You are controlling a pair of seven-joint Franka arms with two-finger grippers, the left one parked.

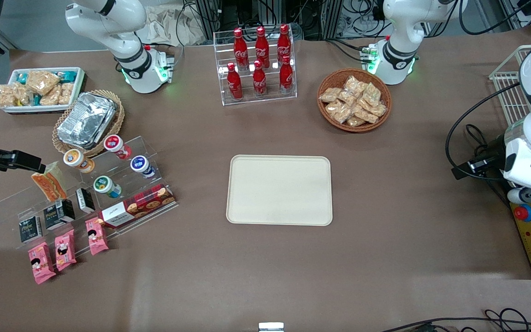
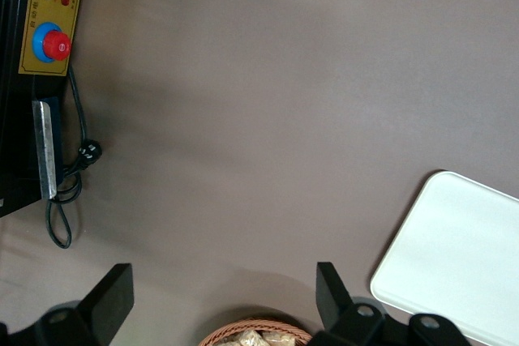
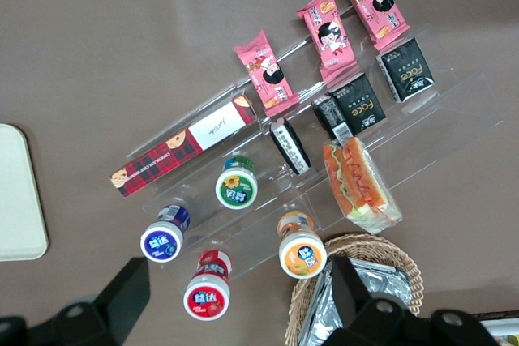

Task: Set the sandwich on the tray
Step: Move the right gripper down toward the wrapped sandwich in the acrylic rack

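The sandwich (image 1: 50, 180) is seen lying on the clear acrylic display steps (image 1: 145, 152) at the working arm's end of the tabletop (image 1: 385, 258), just beside the round wicker basket (image 1: 115, 127) that holds foil containers, with the small black packets (image 1: 59, 214) nearer the front camera than it. The pincer (image 3: 235, 301) is held above this display, its two fingers spread wide and nothing gripped between them; the right wrist view looks down past those fingers (image 3: 126, 285) onto the little round tubs (image 3: 237, 186) and the basket rim. From that view the sandwich (image 3: 359, 186) is judged to lie off to one side of the gap between the fingers rather than under it, so a sideways shift toward the wedge is called for before any descent. Its long axis is seen to run along the bands of orange-red and green filling, from the narrow end near the black packets to the wider end near the basket, and the fingers would best be set across that axis. The tray (image 1: 279, 189) is found bare at the middle of the tabletop, well apart from the sandwich and toward the parked arm's end from it, so the carry is judged to be a long sideways one. The grasp is not yet made.
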